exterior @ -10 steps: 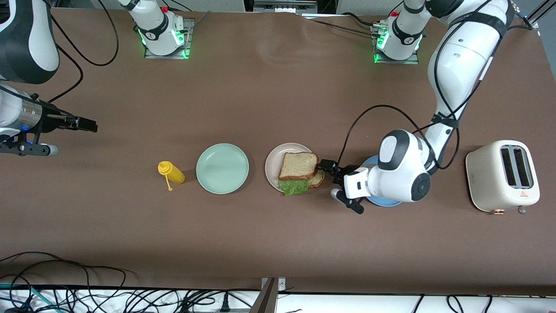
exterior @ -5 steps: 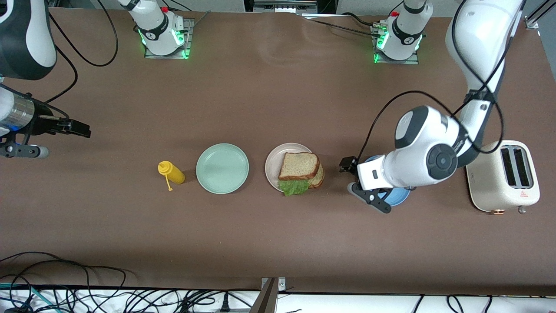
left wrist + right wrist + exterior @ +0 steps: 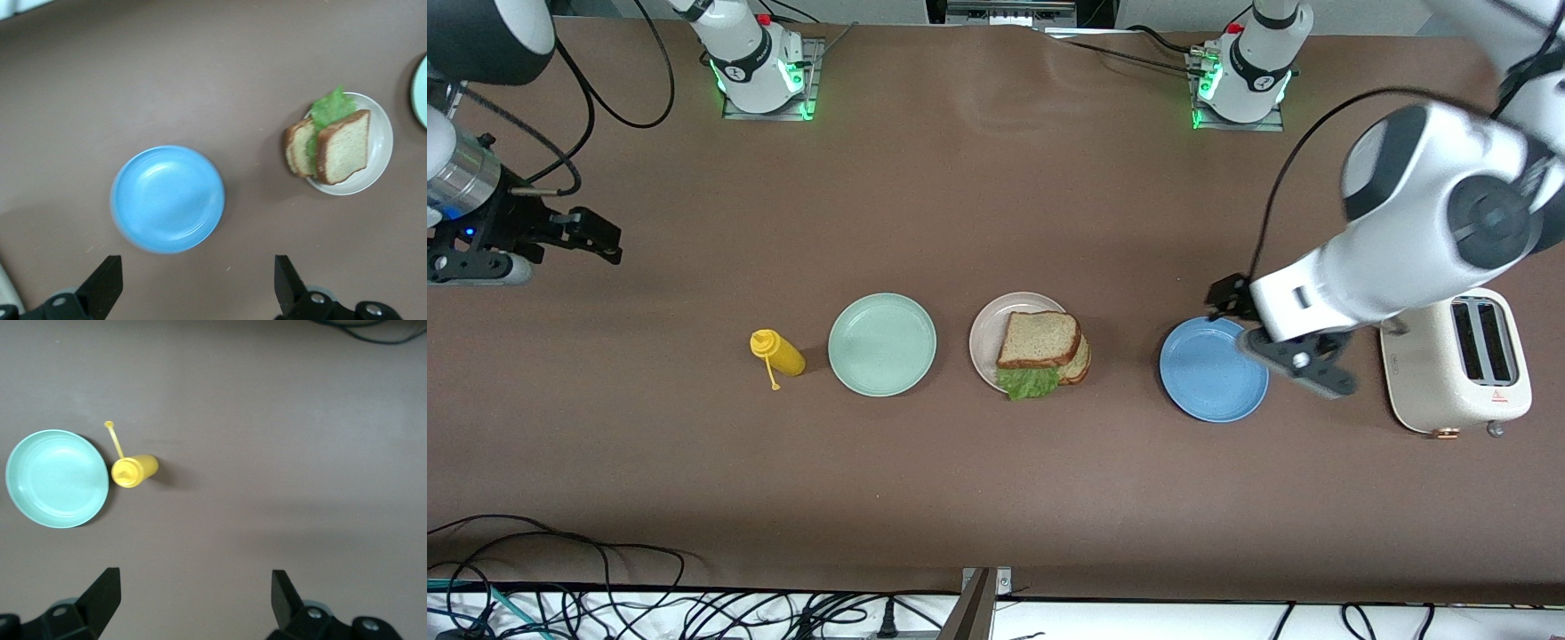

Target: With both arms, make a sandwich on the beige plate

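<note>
Sandwich [image 3: 1042, 354] assembled on the beige plate [image 3: 989, 331] at mid-table, lettuce protruding toward the front edge; toaster [image 3: 1456, 360] bears a small red label, unreadable. Left gripper [image 3: 1232, 307], jaws wide and empty, over the blue plate's [image 3: 1209, 373] rim, well apart from the sandwich; right gripper [image 3: 578, 233], likewise wide and empty, waits over the right arm's end of the table.

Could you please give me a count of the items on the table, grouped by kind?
Plates: 3 (beige plate, mint green plate, blue plate)
Sandwich: 1
Yellow squeeze bottle: 1
Toaster: 1
Total: 6
</note>
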`<act>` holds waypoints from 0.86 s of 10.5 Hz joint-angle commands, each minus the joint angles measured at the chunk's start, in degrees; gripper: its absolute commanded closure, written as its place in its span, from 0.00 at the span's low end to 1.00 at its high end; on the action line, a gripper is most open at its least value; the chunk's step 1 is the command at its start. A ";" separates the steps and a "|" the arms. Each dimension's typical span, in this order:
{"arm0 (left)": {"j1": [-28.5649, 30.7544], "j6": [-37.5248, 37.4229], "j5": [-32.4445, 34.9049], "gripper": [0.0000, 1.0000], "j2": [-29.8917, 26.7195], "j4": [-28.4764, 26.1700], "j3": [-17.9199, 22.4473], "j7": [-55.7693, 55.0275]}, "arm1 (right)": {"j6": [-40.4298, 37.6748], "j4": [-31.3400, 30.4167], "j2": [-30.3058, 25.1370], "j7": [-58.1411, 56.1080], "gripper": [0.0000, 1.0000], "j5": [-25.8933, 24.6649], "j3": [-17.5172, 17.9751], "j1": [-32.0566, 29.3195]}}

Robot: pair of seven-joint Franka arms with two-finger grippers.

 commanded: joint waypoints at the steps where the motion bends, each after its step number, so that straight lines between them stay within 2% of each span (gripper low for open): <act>1: -4.55 -3.41 1.08 0.00 -8.77 -4.14 8.66 0.07 | -0.43 -0.22 -1.23 0.64 0.00 -0.52 0.98 -0.30; 3: -7.72 -3.07 0.48 0.00 -15.28 -11.41 15.26 0.50 | -0.52 1.17 -1.23 0.29 0.00 -0.09 0.97 -0.30; 4: -7.73 -2.89 0.56 0.00 -17.92 -14.59 15.63 0.77 | -0.52 2.23 -0.88 0.11 0.00 -0.08 0.98 -0.30; 6: -7.38 -2.71 1.08 0.00 -20.48 -16.81 15.64 0.60 | -0.61 2.41 -0.70 0.02 0.00 -0.08 0.80 -0.30; 9: -7.20 -4.90 1.09 0.00 -20.58 -15.06 14.59 -1.59 | -2.28 2.50 -0.96 0.20 0.00 -0.17 0.80 -0.39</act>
